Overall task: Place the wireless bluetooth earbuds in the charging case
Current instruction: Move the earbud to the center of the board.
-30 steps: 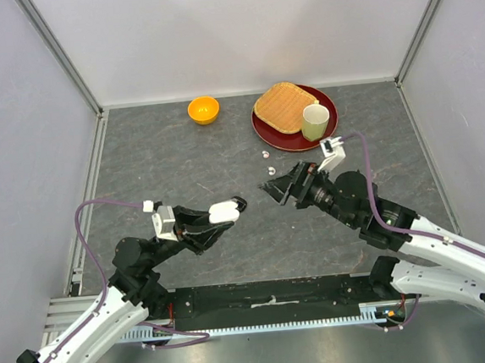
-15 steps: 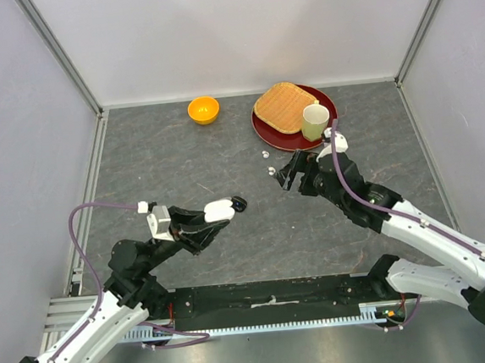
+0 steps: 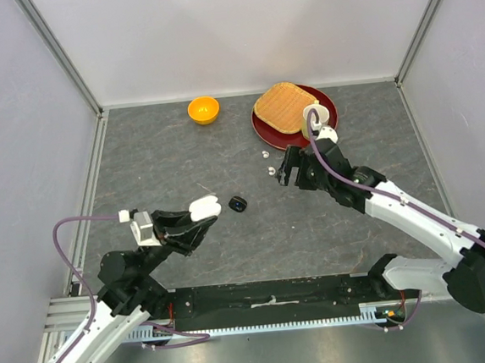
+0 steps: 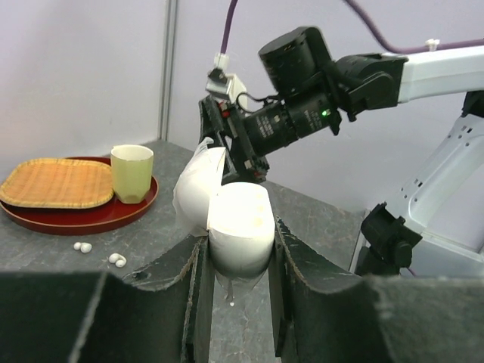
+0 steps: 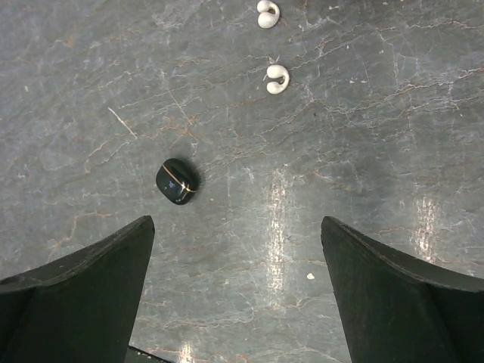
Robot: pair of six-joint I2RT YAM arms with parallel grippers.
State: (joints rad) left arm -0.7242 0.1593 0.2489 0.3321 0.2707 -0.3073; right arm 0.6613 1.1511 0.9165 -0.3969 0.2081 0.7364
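A white charging case (image 4: 240, 227) with its lid (image 4: 195, 189) swung open sits between the fingers of my left gripper (image 4: 238, 238), which is shut on it. From above, that gripper (image 3: 203, 212) is held left of centre. Two white earbuds (image 3: 266, 155) (image 3: 271, 170) lie on the table near the red plate. They also show in the right wrist view as two earbuds (image 5: 268, 13) (image 5: 277, 79). My right gripper (image 3: 286, 171) hovers just right of them, open and holding nothing (image 5: 238, 227). A closed black case (image 3: 238, 203) lies on the table between the grippers.
A red plate (image 3: 265, 132) at the back holds a woven tray (image 3: 285, 105) and a pale cup (image 3: 315, 120). An orange bowl (image 3: 203, 109) stands to its left. Walls close in the table on three sides.
My left gripper has drawn back to the left with the white case, away from the black case. My right gripper has moved toward the back, closer to the white earbuds and the plate.
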